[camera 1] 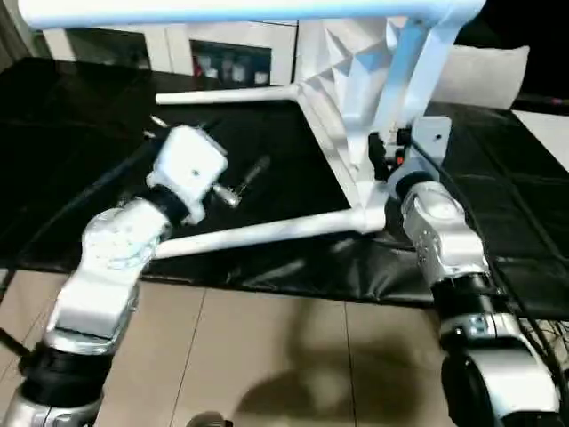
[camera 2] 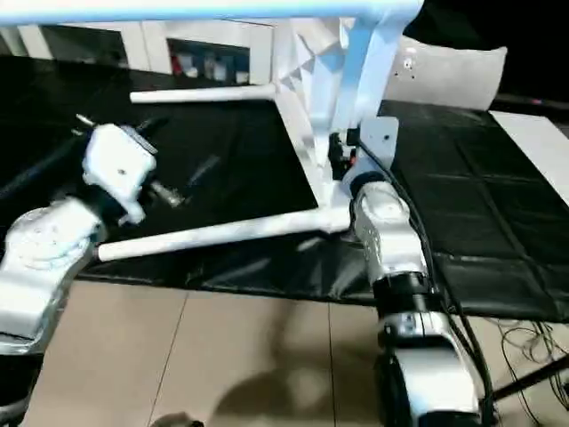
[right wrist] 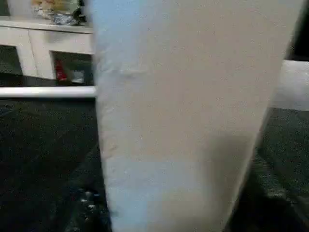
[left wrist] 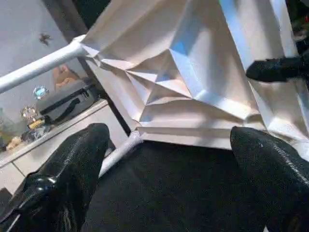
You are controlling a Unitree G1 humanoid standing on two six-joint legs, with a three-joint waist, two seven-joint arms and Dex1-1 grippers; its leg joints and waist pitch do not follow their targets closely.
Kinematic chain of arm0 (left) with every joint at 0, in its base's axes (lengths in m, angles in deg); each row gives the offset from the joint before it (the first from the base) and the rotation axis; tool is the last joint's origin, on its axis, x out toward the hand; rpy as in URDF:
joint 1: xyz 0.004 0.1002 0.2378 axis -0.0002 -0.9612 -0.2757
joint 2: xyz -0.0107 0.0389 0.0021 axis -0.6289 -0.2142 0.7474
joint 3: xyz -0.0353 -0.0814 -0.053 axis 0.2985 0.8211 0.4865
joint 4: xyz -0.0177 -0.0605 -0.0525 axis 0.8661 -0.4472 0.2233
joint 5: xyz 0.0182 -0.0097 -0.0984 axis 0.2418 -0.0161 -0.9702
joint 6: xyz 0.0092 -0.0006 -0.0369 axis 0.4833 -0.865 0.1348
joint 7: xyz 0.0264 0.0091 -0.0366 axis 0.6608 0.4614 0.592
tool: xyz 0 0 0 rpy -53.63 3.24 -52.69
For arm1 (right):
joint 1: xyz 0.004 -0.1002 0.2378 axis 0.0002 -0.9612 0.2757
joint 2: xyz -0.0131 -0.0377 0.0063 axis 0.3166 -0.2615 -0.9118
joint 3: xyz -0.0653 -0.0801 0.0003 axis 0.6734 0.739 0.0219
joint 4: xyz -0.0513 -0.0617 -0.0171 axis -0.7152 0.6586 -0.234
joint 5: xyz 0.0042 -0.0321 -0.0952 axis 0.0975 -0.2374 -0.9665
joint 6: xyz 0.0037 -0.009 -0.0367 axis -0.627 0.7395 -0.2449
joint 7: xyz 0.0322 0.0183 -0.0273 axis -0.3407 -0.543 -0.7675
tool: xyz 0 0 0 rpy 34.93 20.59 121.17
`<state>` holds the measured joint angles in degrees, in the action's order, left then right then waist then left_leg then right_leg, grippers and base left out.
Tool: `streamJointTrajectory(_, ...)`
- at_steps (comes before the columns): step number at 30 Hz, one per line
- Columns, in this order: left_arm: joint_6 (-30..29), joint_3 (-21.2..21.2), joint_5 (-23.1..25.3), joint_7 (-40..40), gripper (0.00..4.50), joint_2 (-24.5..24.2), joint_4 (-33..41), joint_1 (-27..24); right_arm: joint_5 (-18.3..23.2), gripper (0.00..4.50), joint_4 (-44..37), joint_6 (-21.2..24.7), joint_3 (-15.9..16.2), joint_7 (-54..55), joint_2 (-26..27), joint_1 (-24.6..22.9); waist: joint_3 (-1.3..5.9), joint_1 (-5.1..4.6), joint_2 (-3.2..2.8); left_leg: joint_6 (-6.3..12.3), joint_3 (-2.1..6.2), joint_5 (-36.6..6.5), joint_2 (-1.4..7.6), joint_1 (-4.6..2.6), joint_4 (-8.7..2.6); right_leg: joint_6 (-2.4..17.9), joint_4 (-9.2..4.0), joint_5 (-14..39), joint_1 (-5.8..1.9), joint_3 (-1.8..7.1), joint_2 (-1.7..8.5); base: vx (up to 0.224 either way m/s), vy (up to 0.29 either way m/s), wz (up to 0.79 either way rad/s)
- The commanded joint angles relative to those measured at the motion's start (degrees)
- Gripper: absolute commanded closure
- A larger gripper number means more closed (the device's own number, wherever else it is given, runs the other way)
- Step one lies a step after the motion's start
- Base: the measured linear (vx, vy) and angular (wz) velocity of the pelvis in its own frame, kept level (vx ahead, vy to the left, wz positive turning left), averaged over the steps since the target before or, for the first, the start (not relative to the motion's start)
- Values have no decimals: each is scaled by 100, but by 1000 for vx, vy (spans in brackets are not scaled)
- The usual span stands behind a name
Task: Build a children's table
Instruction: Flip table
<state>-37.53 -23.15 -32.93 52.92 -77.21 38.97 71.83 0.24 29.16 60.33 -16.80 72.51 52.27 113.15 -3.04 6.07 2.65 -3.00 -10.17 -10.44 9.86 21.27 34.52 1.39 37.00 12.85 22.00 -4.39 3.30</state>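
Note:
The children's table [camera 1: 342, 80] lies on its side on a black mat, its ribbed underside [left wrist: 193, 72] turned toward my left arm. One leg [camera 1: 267, 229] stretches left along the front of the mat. Another leg [camera 1: 222, 92] points left at the back, and a third [camera 1: 249, 11] runs across the top of the view. My left gripper [left wrist: 169, 159] is open with nothing between its wide-spread fingers [left wrist: 72, 164], a little short of the underside. My right gripper [camera 1: 388, 151] sits against the near edge of the upright tabletop.
The black mat [camera 1: 89, 133] ends at a front edge, with tan floor [camera 1: 267, 356] below it. A white cabinet with glass doors [camera 1: 231, 53] stands behind. A white panel [camera 1: 484, 76] lies at the back right. Cables [camera 2: 524, 347] trail on the floor at the right.

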Motion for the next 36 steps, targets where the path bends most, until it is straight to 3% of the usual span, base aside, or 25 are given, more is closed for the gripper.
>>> streamJointTrajectory(1, 112, -88, 108, -16, 0, -14, -23, -67, -5, 214, 301, -206, 80, -284, -149, 163, 347, -1, -29, -219, 139, -1008, 332, -55, -424, 831, -433, 394, -240, 371, 534, 0, 0, 0)
streamJointTrajectory(4, 174, -30, 156, 20, 0, 9, -60, -27, -47, 240, 688, -474, 61, -511, -216, 290, 342, 0, -54, -188, 131, -1046, 341, -66, -418, 926, -436, 510, -222, 368, 542, 0, 0, 0)
streamJointTrajectory(5, 260, 15, 283, 157, 0, 1, -118, 39, -94, 248, 796, -542, 101, -611, -265, 320, 335, -7, 33, -158, 120, -1068, 337, -62, -418, 924, -457, 581, -229, 366, 534, 0, 0, 0)
streamJointTrajectory(7, 464, 91, 502, 398, 0, -17, -250, 156, -160, 266, 957, -641, 175, -815, -335, 365, 328, 4, -8, -141, 132, -1130, 349, -67, -418, 906, -466, 781, -223, 367, 545, 0, 0, 0)
streamJointTrajectory(9, 789, 235, 400, 428, 0, 13, -417, 283, -137, 267, 1141, -644, 167, -996, -373, 418, 331, 10, 3, -116, 131, -1074, 340, -65, -414, 914, -465, 731, -228, 367, 543, 0, 0, 0)
streamJointTrajectory(13, 871, 251, 525, 475, 0, -69, -544, 355, -99, 275, 1280, -659, 159, -1131, -407, 469, 345, 4, 28, -36, 129, -863, 349, -48, -402, 1021, -414, 396, -239, 364, 548, 0, 0, 0)
streamJointTrajectory(19, 1085, 305, 1178, 1090, 0, -144, -860, 639, -172, 277, 1477, -828, 160, -1052, -421, 532, 336, -3, 14, -4, 133, -956, 358, -63, -403, 1014, -443, 603, -229, 364, 552, 0, 0, 0)
streamJointTrajectory(23, 2112, 171, 1964, 1563, 0, -293, -669, 918, -316, 277, 1518, -915, 217, -875, -405, 540, 340, 5, 9, 5, 143, -944, 363, -60, -404, 1017, -443, 541, -225, 361, 550, 0, 0, 0)
streamJointTrajectory(24, 2289, 131, 2288, 1859, 0, -342, -622, 989, -356, 277, 1487, -920, 251, -836, -397, 527, 343, 5, 7, -8, 145, -948, 374, -62, -403, 1000, -426, 527, -229, 364, 556, 0, 0, 0)
streamJointTrajectory(26, 2390, 168, 2473, 2096, 0, -360, -589, 1076, -422, 277, 1457, -927, 301, -792, -409, 514, 344, -1, 4, -21, 141, -940, 364, -55, -399, 1009, -417, 509, -225, 361, 553, 0, 0, 0)
streamJointTrajectory(32, 2601, 147, 2837, 2350, 0, -439, -576, 1243, -484, 278, 1449, -899, 342, -703, -411, 512, 382, 5, 3, 62, 133, -616, 353, -32, -361, 1129, -354, -31, -230, 357, 540, 0, 0, 0)
streamJointTrajectory(36, 2341, -182, 2630, 1586, 0, -389, -1122, 1051, -587, 278, 1466, -716, 362, -466, -431, 533, 396, 29, -31, 155, 116, -343, 332, -19, -329, 1241, -317, -447, -197, 349, 516, 0, 0, 0)
